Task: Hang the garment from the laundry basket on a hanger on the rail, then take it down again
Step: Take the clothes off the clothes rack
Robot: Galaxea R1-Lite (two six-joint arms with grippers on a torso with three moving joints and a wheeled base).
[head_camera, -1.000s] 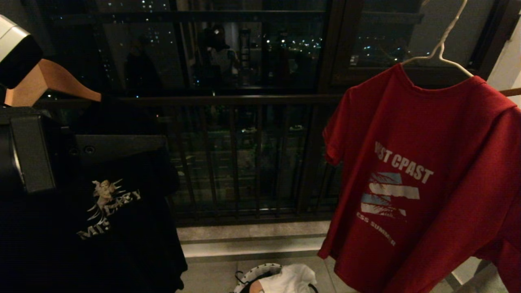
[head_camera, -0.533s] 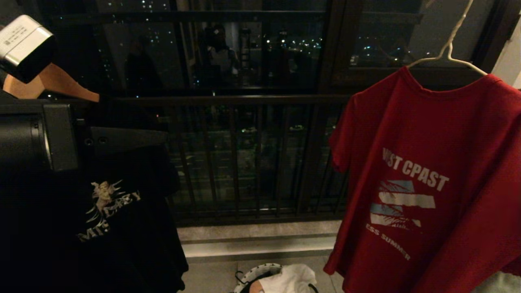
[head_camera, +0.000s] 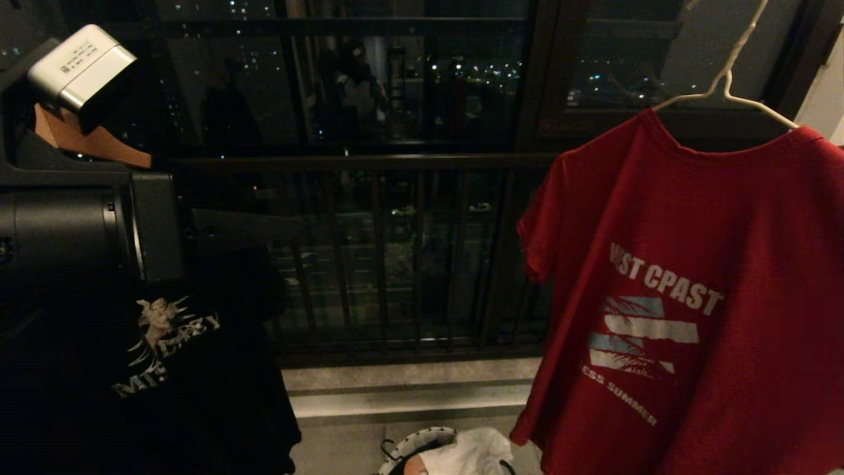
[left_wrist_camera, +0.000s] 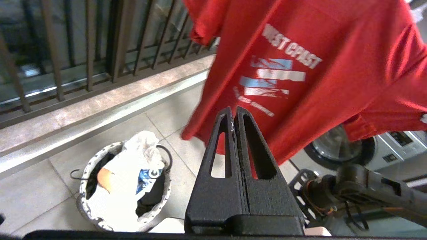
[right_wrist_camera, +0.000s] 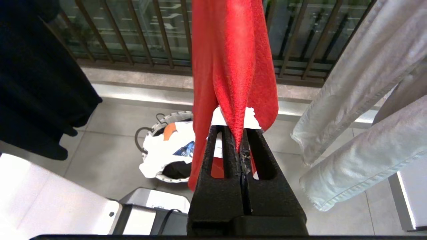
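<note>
Balcony: left arm [head_camera: 86, 237] moved rightward; garment [head_camera: 686, 297] swung slightly left.

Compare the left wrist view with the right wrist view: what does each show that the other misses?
Left wrist only: the red T-shirt face-on with its WEST COAST print, a washing machine door, and the left end effector shut on nothing.

Right wrist only: the right end effector shut on a fold of the red T-shirt's cloth, a black garment to one side, and pale grey garments to the other.

Both: the laundry basket on the tiled floor holding a white T-shirt, and the dark balcony bars.
</note>
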